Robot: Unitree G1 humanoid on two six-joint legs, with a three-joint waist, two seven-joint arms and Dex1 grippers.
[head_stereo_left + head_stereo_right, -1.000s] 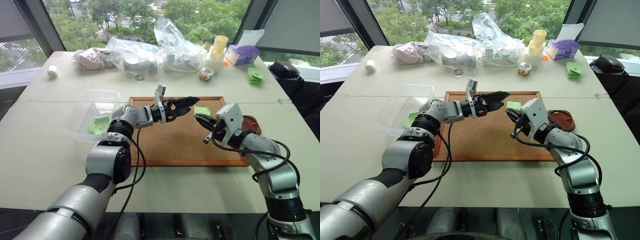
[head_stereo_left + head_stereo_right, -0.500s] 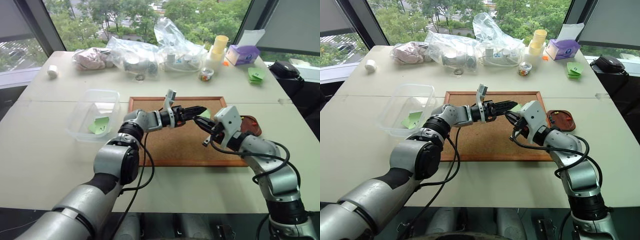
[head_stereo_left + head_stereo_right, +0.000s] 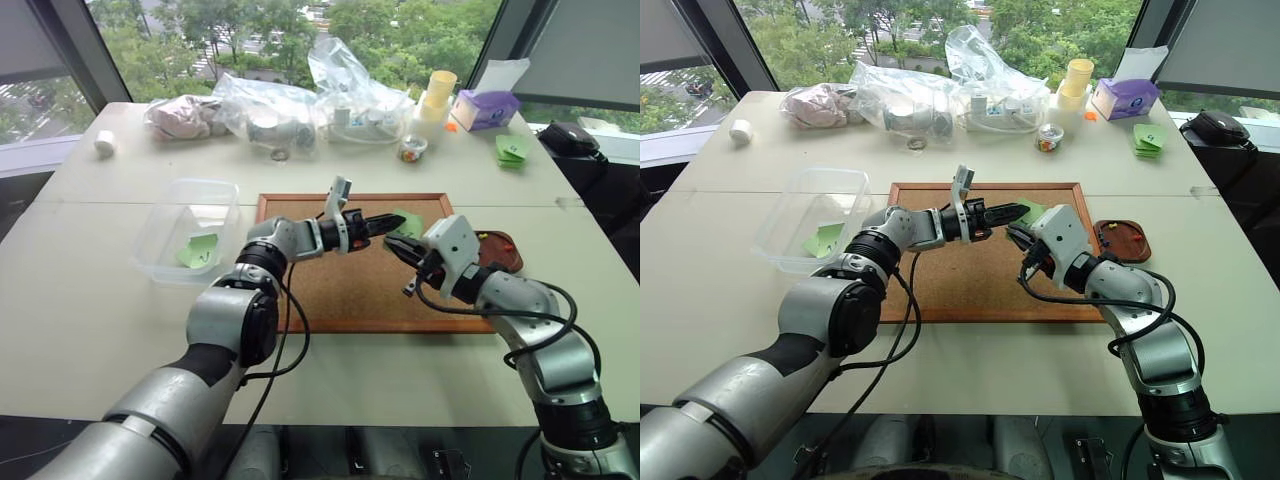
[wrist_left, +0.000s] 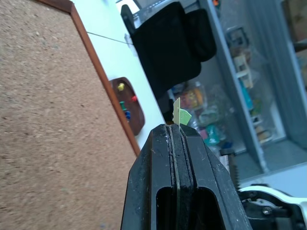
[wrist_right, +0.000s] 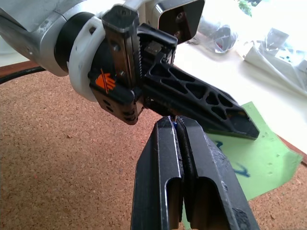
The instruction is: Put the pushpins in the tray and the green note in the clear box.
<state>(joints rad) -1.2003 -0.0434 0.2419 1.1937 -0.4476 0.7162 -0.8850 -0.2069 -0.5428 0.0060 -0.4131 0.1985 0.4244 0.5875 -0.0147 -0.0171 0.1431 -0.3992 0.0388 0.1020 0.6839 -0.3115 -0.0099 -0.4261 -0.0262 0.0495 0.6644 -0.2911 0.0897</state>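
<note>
Over the far right part of the corkboard, a flat rectangle of grainy tan cork in a narrow reddish wood frame, the two black grippers meet tip to tip. From the side of the clear box, the left gripper reaches level across the cork, its ribbed, lattice-like fingers pressed flat together on the edge of the green note, a thin pale green paper square with dark ink scribbles; in the left wrist view a sliver of that paper stands up from between the closed pads. The right gripper sits just beside it, nearer the board's front edge, its smooth slab-shaped fingers shut tight with no gap; whether anything is pinched between them I cannot tell. Just off the corkboard's right edge rests the tray, a shallow, glossy, dark reddish-brown dish with rounded corners, and inside it lie the pushpins, tiny bright plastic heads in yellow, red, green and blue. Off the corkboard's left edge stands the clear box, transparent plastic with low walls and rounded corners, with another green slip lying in it.
</note>
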